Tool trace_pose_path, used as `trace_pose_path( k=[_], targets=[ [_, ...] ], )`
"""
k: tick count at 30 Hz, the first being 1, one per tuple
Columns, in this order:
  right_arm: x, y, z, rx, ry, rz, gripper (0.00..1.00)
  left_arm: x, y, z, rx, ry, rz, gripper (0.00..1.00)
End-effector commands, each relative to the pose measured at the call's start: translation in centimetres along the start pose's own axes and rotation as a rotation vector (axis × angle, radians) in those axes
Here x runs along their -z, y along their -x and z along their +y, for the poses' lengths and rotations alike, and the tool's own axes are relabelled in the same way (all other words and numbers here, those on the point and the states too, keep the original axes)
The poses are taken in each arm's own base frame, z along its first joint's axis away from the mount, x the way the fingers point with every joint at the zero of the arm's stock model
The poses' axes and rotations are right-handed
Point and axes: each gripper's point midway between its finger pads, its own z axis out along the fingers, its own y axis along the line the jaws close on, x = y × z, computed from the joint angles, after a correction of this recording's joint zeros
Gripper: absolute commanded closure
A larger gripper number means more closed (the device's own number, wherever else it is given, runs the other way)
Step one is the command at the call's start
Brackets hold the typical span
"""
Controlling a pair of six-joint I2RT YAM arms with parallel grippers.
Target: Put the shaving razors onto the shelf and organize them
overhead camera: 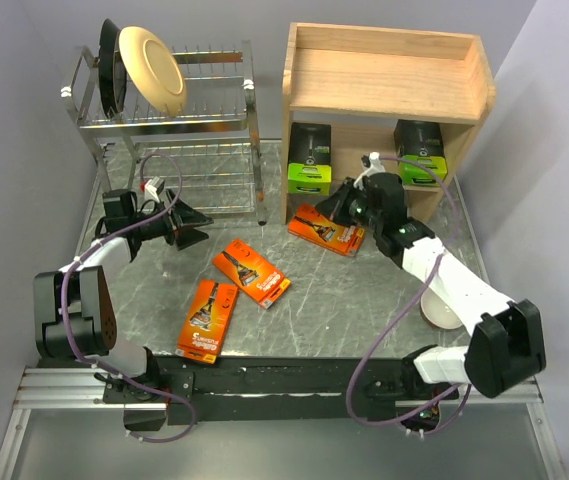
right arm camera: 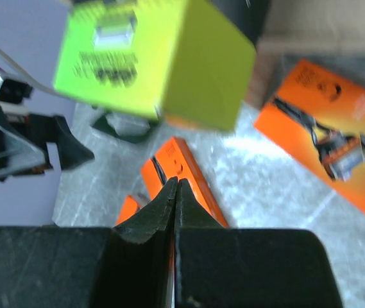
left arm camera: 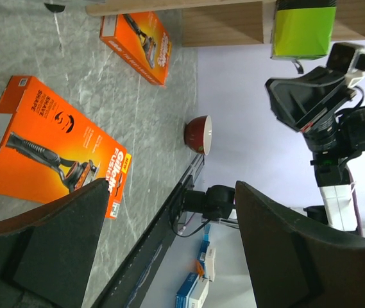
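Note:
The wooden shelf (overhead camera: 384, 85) stands at the back right. Two black packs with lime-green ends stand on its lower tier, one at the left (overhead camera: 310, 160) and one at the right (overhead camera: 421, 152). Three orange razor packs lie flat on the table: one by the shelf's foot (overhead camera: 327, 229), one in the middle (overhead camera: 251, 271), one nearer (overhead camera: 207, 319). My right gripper (overhead camera: 340, 204) is shut and empty, high above the pack by the shelf (right arm camera: 330, 147), in front of the left green pack (right arm camera: 150, 61). My left gripper (overhead camera: 196, 226) is open and empty, left of the middle pack (left arm camera: 54, 147).
A chrome wire dish rack (overhead camera: 179, 135) with a cream plate (overhead camera: 152, 68) stands at the back left, just behind my left gripper. A red bowl (left arm camera: 199, 135) sits at the table's right, partly under my right arm (overhead camera: 454, 285).

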Motion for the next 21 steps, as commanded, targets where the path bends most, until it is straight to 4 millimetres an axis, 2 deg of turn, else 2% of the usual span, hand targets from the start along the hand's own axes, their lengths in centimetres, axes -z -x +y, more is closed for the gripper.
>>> trace_pose_path(
  k=[1, 8, 21],
  targets=[
    [-1.0, 3.8, 2.8, 0.021, 0.077, -0.095, 1.00, 0.3, 0.0, -0.5, -0.060, -0.008, -0.022, 0.16],
    [-2.9, 4.3, 2.6, 0.003, 0.067, -0.089, 1.00, 0.3, -0.2, -0.4, -0.065, -0.003, -0.019, 0.16],
    [-5.5, 6.8, 2.3, -0.030, 0.064, -0.111, 1.00, 0.2, 0.3, -0.3, -0.068, -0.001, -0.021, 0.16]
  ],
)
